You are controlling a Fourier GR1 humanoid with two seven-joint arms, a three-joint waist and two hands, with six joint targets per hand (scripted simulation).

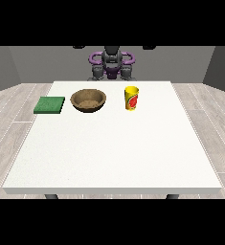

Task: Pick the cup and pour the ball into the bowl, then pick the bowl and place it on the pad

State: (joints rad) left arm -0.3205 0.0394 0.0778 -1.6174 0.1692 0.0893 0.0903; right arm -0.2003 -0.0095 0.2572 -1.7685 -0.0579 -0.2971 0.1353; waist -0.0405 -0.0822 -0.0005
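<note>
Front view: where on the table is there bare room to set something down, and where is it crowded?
The whole near half of the table, camera side, is bare, as is the strip right of the cup. Things cluster along the far side: pad, bowl and cup in a row, with narrow gaps between them.

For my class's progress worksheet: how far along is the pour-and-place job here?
Nothing looks done. The yellow cup stands upright on the white table, apart from the brown bowl; the green pad is bare. No hand is over the table, so nothing is in hand. Picking, pouring and placing all remain.
</note>
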